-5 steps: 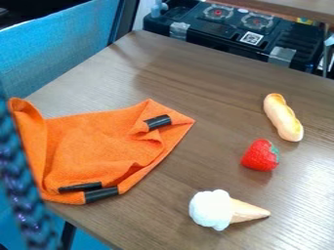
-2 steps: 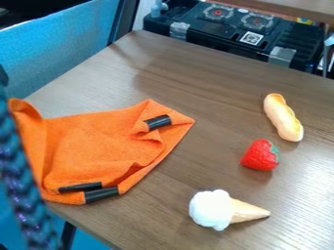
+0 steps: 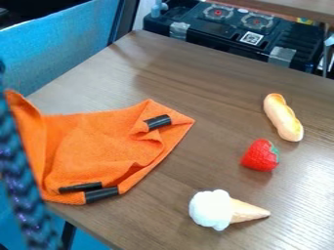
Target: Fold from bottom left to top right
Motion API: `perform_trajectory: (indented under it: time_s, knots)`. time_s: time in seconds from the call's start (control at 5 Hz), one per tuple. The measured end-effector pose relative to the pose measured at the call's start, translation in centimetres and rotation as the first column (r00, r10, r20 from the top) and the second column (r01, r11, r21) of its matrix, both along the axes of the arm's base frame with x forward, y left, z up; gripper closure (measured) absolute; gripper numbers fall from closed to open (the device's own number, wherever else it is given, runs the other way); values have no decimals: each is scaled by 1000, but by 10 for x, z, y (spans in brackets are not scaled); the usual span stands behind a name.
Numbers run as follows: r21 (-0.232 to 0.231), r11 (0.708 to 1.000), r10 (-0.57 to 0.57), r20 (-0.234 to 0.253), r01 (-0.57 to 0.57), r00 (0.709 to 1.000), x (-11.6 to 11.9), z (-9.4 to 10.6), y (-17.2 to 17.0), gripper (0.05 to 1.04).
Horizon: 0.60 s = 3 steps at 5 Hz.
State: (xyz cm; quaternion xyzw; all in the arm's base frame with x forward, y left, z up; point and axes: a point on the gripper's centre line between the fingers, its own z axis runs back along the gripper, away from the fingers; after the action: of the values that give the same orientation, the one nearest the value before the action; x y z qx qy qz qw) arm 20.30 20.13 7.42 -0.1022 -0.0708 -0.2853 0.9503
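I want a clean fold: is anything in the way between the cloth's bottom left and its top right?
Nothing separate visibly is. Only creases and black strips on the cloth lie along that path; the strawberry, bread and ice cream cone rest to its right.

Room to pass runs down the middle, between the orange cloth (image 3: pixel 98 141) and the bread (image 3: pixel 282 117), strawberry (image 3: pixel 260 156) and ice cream cone (image 3: pixel 215 209) at right; a blue braided strand (image 3: pixel 18 190) blocks the left edge.

Matt, soft orange cloth (image 3: pixel 104 146) on smooth, wood-grained table (image 3: pixel 189 83).
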Motion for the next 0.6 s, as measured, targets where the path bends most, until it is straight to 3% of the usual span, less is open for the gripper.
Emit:
perform_trajectory:
  time_s: [0.2, 0.4, 0.6]
  knots:
    - [35, 997, 78, -86, -75, 993, 16, 12, -8, 1000]
    - [46, 989, 145, -183, -139, 972, 32, 16, -24, 1000]
    - [34, 983, 183, -246, -181, 952, 44, 24, -42, 1000]
